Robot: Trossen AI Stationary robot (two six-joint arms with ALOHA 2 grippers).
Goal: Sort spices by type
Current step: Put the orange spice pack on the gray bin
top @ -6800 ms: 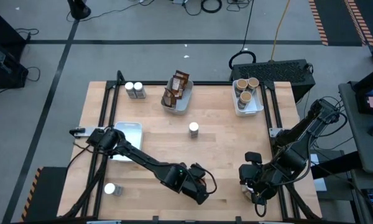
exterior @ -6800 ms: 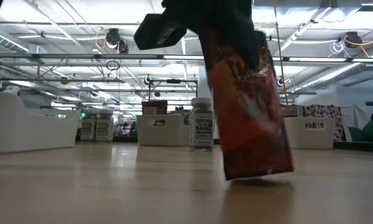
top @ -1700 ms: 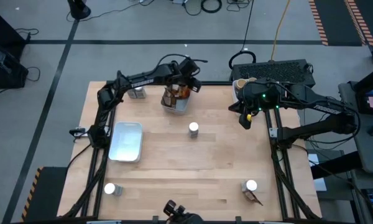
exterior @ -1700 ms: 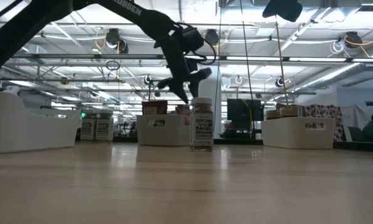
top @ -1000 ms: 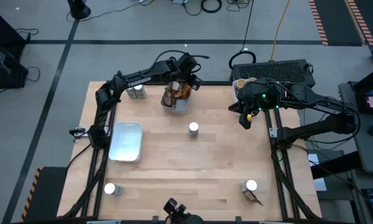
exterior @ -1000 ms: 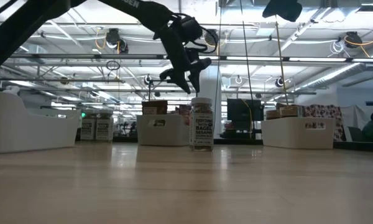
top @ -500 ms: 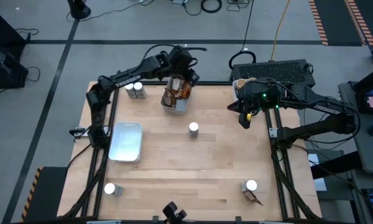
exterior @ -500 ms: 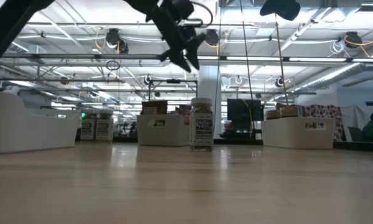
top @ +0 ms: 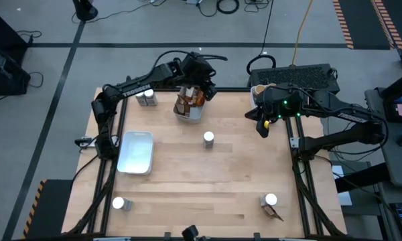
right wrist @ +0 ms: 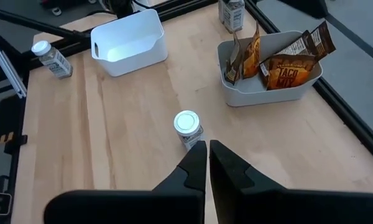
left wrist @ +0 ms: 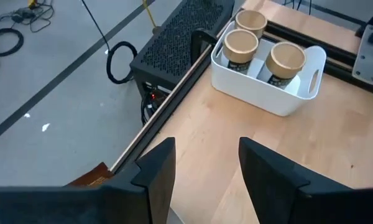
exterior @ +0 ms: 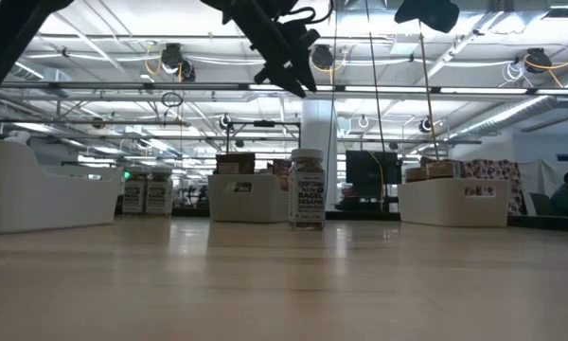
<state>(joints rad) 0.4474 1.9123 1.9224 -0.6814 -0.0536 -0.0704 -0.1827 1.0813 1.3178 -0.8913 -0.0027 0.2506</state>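
Brown and orange packets (top: pixel 189 98) stand in a white tray (top: pixel 187 116) at the far middle. Tan-topped tubs (left wrist: pixel 261 46) fill a second tray (top: pixel 265 115) at the far right. White-capped jars stand at the centre (top: pixel 208 138), far left (top: pixel 145 98), near left (top: pixel 119 203) and near right (top: pixel 271 199), where a brown packet (top: pixel 275 213) lies beside the jar. My left gripper (top: pixel 205 88) hangs open above the packet tray, holding nothing (left wrist: pixel 205 168). My right gripper (top: pixel 259 128) hovers shut near the tub tray (right wrist: pixel 207 158).
An empty white tray (top: pixel 137 151) lies on the left half of the table. A black box (top: pixel 296 75) sits beyond the far edge. Dark frame rails run along the left and right sides (top: pixel 301 174). Bare wood stretches across the near middle (top: pixel 194 187).
My left gripper has risen above the packet tray and rolled about its own line, its fingers opening with nothing between them. The packets stay in their tray.
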